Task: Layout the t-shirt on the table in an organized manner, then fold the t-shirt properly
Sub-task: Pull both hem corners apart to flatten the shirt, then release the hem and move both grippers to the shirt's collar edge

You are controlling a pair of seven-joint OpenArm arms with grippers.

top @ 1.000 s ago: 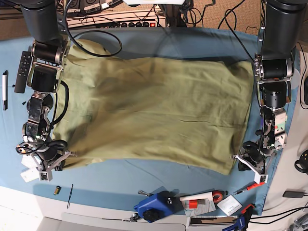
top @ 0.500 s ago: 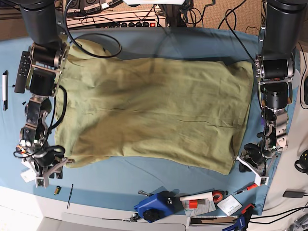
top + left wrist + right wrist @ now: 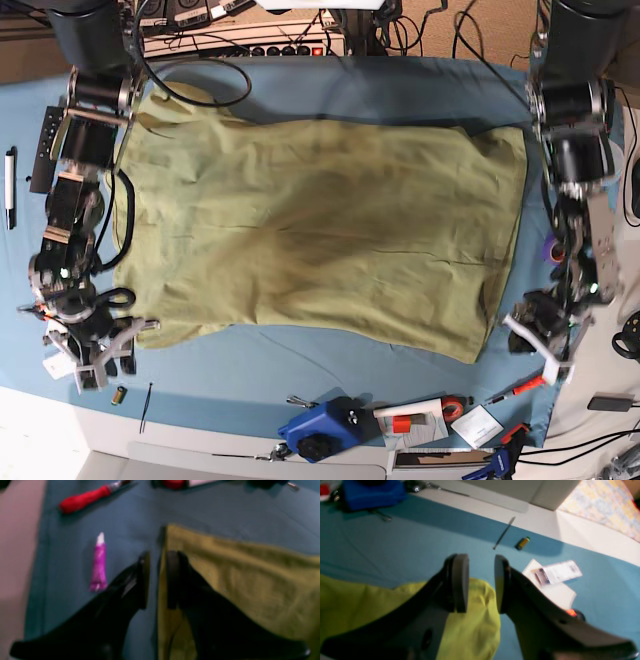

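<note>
The olive-green t-shirt [image 3: 320, 230] lies spread flat across the blue table [image 3: 400, 90]. In the base view my right gripper [image 3: 100, 365] hangs just off the shirt's near-left corner. The right wrist view shows that gripper [image 3: 481, 557] open, with the shirt corner [image 3: 475, 620] lying loose on the cloth under the gap. My left gripper [image 3: 540, 345] sits a little beyond the shirt's near-right corner. In the left wrist view its jaws [image 3: 158, 555] stand narrowly apart, holding nothing, and the shirt's side edge [image 3: 225, 575] runs below them.
A red-handled screwdriver [image 3: 85, 498] and a purple tube [image 3: 98, 565] lie by the left gripper. A battery [image 3: 522, 543], a cable tie [image 3: 503, 533] and cards [image 3: 556, 573] lie near the right gripper. A blue tool [image 3: 325, 425] sits at the front edge, a remote [image 3: 48, 150] and a pen [image 3: 10, 185] at the far left.
My right gripper has opened, let go of the shirt's near-left corner and risen. My left gripper has risen by the near-right corner. The shirt lies flatter.
</note>
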